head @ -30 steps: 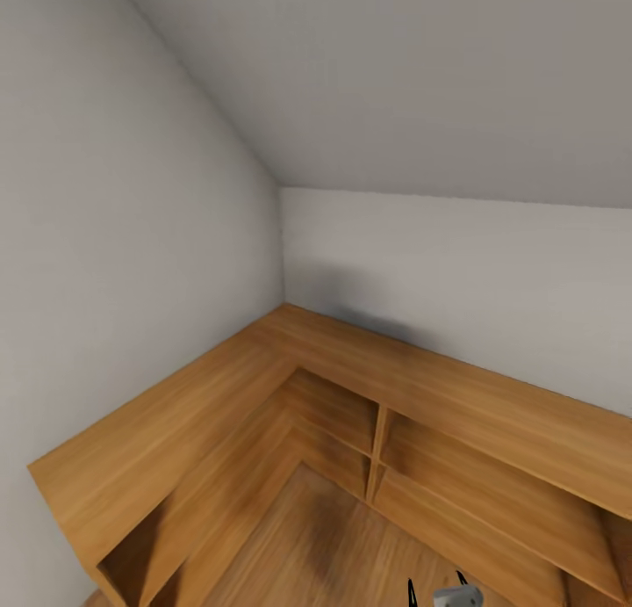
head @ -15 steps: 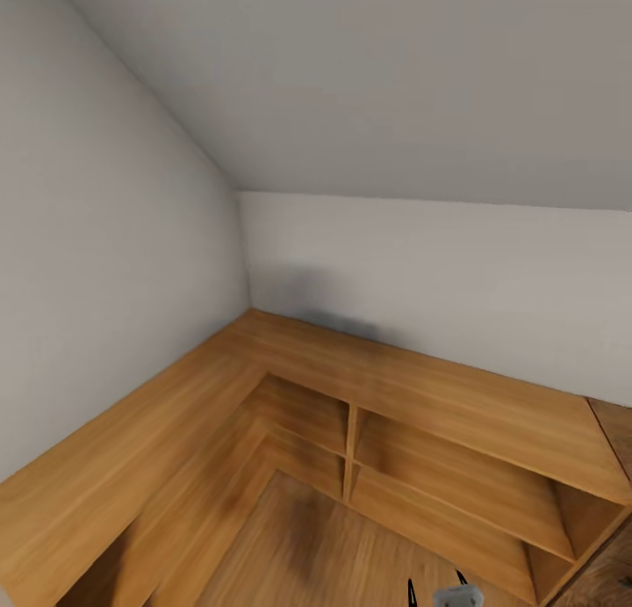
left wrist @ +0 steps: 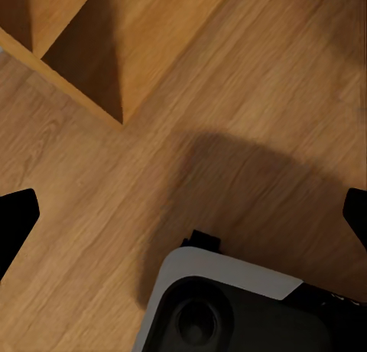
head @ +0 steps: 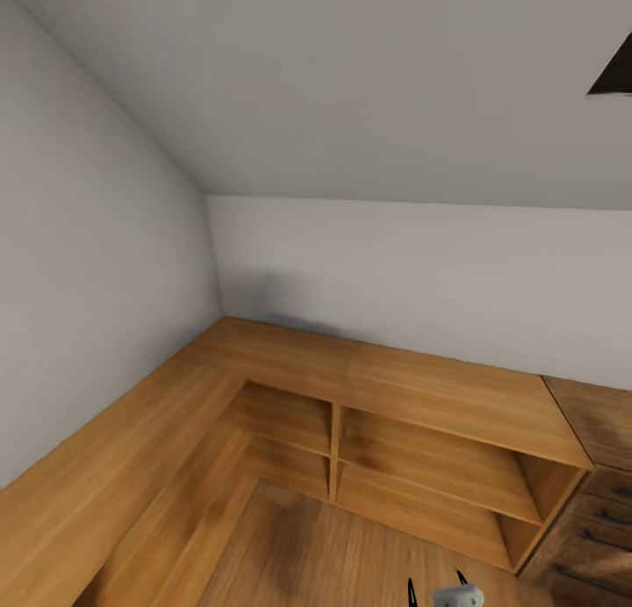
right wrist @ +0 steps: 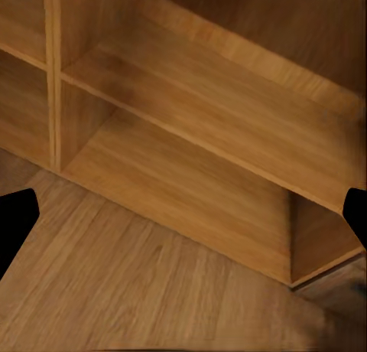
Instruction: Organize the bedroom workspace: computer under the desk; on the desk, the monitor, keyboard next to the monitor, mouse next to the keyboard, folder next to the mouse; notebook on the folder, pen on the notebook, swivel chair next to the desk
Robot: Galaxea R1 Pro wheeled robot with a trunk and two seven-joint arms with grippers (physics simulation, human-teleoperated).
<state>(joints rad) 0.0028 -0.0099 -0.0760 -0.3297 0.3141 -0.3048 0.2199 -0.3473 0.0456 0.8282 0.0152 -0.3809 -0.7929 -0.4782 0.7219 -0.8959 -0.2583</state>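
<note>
the robot faces a corner of the oak shelf unit (head: pixel 412 387), with an oak drawer chest (head: pixel 597 502) at its right end. the left gripper (left wrist: pixel 183 214) hangs over bare wood floor (left wrist: pixel 252 76), fingers spread wide, holding nothing; the right gripper (right wrist: pixel 183 214), equally spread and empty, points at the shelves. the desk probably lies off to the right, so a turn comes before any reach.

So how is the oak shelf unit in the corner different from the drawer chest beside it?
The oak shelf unit is light honey wood, while the drawer chest is darker brown. The shelf unit has open compartments with nothing showing in them; the chest has closed drawer fronts with dark handles. The shelf unit runs along two walls in an L; the chest shows partly, at the picture's edge. Both are wooden and their tops look level.
</note>
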